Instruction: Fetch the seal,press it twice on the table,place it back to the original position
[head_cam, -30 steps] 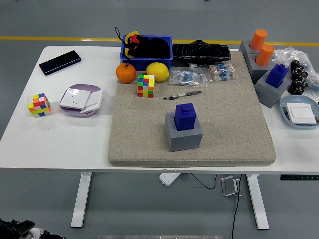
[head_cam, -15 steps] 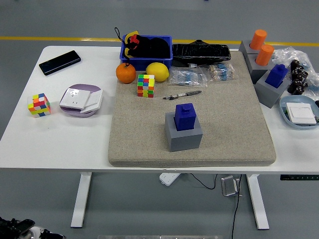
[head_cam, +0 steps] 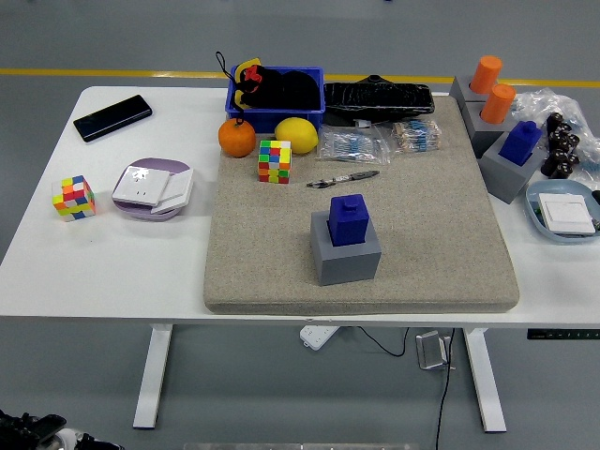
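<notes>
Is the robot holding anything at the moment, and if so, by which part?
Nothing is held. Only part of one robot hand shows in the head view, and the blue seal sits untouched in its grey holder on the felt mat.

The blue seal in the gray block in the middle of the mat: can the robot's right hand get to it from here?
Probably yes. The blue seal stands up out of its gray block with bare mat all around and nothing over it. But only part of one hand is in view.
</notes>
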Robot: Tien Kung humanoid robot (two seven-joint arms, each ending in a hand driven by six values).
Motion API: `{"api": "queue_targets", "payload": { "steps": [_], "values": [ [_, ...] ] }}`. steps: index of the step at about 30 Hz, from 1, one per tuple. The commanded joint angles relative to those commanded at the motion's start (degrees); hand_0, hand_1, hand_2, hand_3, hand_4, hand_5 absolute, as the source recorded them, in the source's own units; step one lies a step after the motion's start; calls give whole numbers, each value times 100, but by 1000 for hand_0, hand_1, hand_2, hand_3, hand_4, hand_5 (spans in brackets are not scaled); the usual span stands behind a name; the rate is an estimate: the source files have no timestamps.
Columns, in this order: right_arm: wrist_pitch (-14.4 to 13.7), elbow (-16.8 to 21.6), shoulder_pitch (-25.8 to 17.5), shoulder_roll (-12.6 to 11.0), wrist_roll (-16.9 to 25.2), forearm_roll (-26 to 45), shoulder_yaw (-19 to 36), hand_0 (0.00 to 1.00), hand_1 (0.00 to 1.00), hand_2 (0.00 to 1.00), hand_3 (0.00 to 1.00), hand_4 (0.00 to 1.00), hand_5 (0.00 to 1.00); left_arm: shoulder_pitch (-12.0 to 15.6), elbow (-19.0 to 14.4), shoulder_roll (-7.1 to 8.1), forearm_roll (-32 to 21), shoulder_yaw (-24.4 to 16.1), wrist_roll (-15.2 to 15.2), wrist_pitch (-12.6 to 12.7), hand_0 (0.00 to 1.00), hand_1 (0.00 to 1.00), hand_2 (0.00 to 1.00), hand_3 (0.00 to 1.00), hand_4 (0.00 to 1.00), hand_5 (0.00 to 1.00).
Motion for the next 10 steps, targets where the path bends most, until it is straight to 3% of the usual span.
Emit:
{"api": "queue_targets", "payload": {
  "steps": [10],
  "values": [
    [-4, 10, 6, 2, 3, 4, 24, 836, 798, 789, 754, 871, 231, -17, 6, 8, -49, 22, -10, 12, 720, 690, 680, 747, 673, 269]
  ]
}}
